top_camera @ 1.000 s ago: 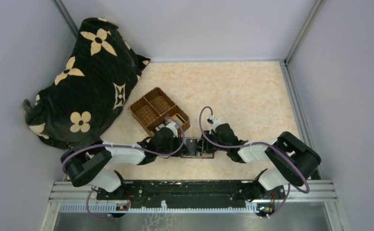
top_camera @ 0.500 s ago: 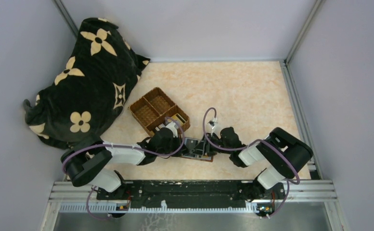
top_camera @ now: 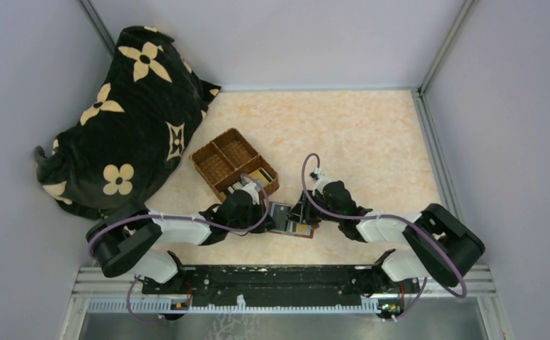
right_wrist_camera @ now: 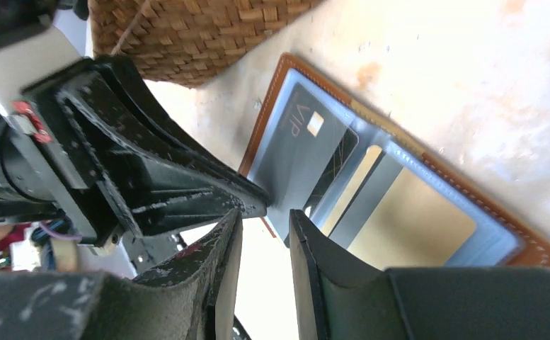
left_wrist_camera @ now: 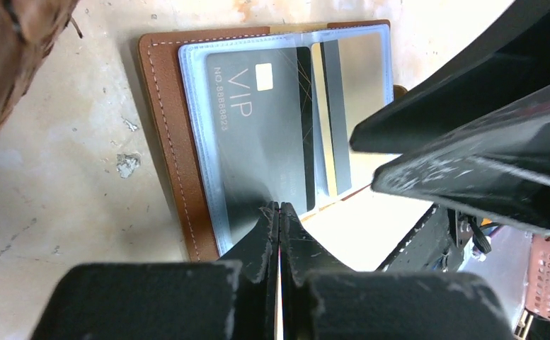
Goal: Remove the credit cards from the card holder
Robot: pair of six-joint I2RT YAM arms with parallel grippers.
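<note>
Credit cards point(left_wrist_camera: 258, 134): grey VIP and gold, both lodged in clear sleeves of open card holder point(left_wrist_camera: 171, 142), flat on tabletop point(top_camera: 371, 142), lower centre of overhead view.
Left gripper point(left_wrist_camera: 279, 207): shut, tips at sleeve's near edge; pinching or merely pressing, not discernible.
Right gripper point(right_wrist_camera: 265, 219): part open, empty, narrowed a touch since a second ago and now beside grey card's corner; holder skewed slightly meanwhile. Probably lining up a pull; two cards yet to come out.
Wicker tray point(top_camera: 233, 164): just beyond, upper left.
Black flowered cushion point(top_camera: 123, 120): far left.
Pale grey walls, metal frame.
</note>
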